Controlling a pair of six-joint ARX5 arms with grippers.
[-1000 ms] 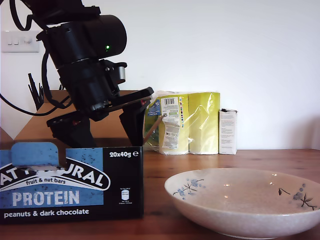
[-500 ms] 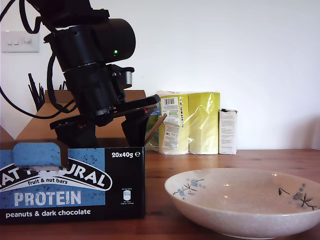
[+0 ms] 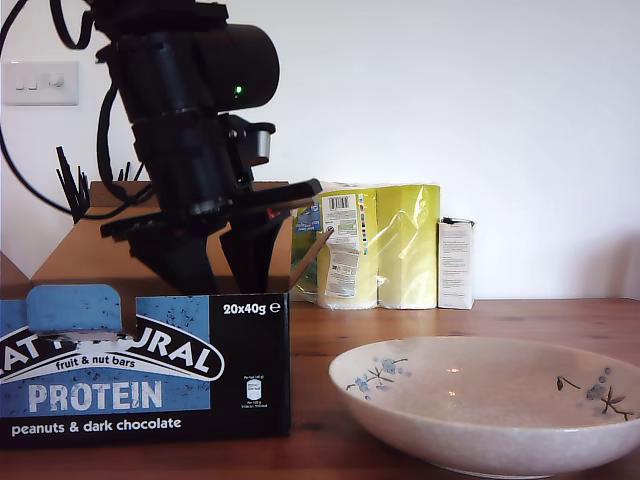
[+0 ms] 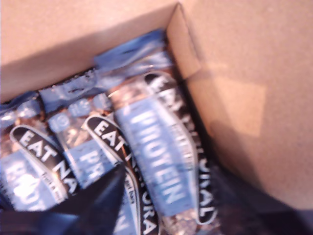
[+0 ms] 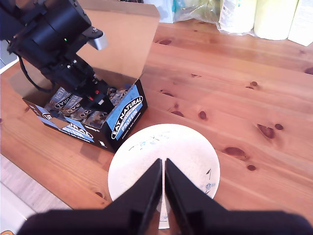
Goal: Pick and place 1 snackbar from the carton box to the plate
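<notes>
Since a second ago my first arm is swinging more upright over the carton box [image 3: 145, 365], its claw [image 3: 215, 262] now reaching down behind the printed front wall at the exterior view's left, and the box itself is sitting a touch further toward that view's right. Looking along my first claw, I am seeing the snackbar [image 4: 156, 161] lying flat on top of the packed row inside the box, just under the claw tips, its long axis running from the box's corner toward the camera. Both dark fingers [image 3: 250, 250] are standing spread apart in the exterior view, so I am reading this claw as open and holding nothing; whether a tip is touching a wrapper I cannot tell. My second claw [image 5: 163, 183] is hanging over the plate [image 5: 195, 156] with its jaws pressed together and empty, well away from the bars, so my first arm is clearly the nearer one. That plate is resting bare on the wooden surface [image 5: 244, 88] just beside the box.
</notes>
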